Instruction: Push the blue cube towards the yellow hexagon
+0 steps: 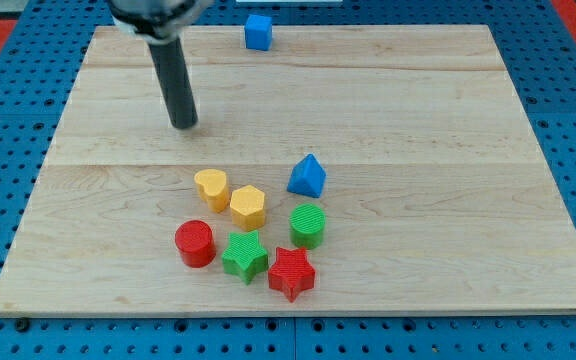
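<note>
The blue cube [258, 31] sits at the top edge of the wooden board, near the middle. The yellow hexagon [248, 206] lies in the lower middle, in a cluster of blocks. My tip [185, 124] rests on the board at the upper left, below and to the left of the blue cube and well above the cluster. It touches no block.
A yellow heart-like block [211, 187] sits left of the hexagon. A blue triangular block [307, 176] is to its upper right. A green cylinder [308, 225], green star [245, 256], red star [291, 272] and red cylinder [195, 243] lie below. The board [448, 150] rests on blue pegboard.
</note>
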